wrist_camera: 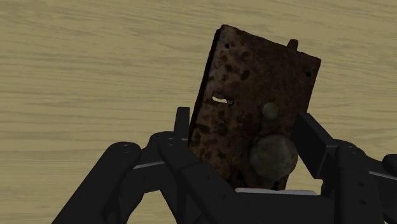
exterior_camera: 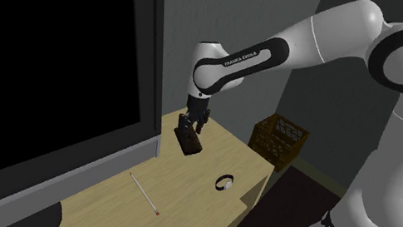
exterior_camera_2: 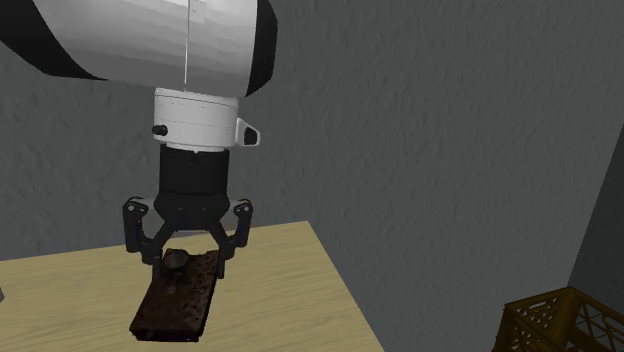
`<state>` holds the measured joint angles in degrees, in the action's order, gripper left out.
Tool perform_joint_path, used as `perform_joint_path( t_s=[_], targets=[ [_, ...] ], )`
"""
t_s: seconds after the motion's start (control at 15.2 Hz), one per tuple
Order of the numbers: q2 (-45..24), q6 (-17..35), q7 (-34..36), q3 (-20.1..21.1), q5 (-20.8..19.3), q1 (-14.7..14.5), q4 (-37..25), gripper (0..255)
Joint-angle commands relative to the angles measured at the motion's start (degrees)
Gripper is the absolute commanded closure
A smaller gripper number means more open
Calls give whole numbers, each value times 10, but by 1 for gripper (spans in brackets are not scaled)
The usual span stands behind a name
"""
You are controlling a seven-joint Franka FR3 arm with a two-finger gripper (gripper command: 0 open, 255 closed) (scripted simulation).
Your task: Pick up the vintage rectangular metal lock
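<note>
A rusty brown rectangular lock plate [wrist_camera: 245, 95] with a round knob [wrist_camera: 273, 156] and a keyhole is clasped between my black fingers [wrist_camera: 182, 125]. My gripper [wrist_camera: 248, 140] is shut on its knob end. In the shoulder view the gripper [exterior_camera: 191, 127] points down over the far part of the light wooden table [exterior_camera: 116, 212], and the lock [exterior_camera: 186, 142] hangs tilted from it, low over the top. The second exterior view has the gripper [exterior_camera_2: 192, 262] gripping the lock [exterior_camera_2: 178, 298] at its upper end; I cannot tell whether its lower end touches the table [exterior_camera_2: 280, 290].
A small black-and-white ring-shaped object [exterior_camera: 223, 183] and a thin pale stick [exterior_camera: 144, 192] lie on the table nearer the stand. A brown slatted crate [exterior_camera: 280, 138] stands beyond the table's far corner. A large black area [exterior_camera: 34, 47] framed in grey borders the table's left.
</note>
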<state>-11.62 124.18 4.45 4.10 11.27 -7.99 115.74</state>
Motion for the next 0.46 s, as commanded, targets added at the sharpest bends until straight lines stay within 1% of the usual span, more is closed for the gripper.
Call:
perform_joint_path(
  t_s=[0.0, 0.26, 0.4],
  targets=[
    [9, -13, 3, 0, -1, 0, -4, 255],
    [23, -40, 8, -1, -3, 0, -18, 255],
    [23, -41, 8, -1, -3, 0, -18, 255]
  ],
)
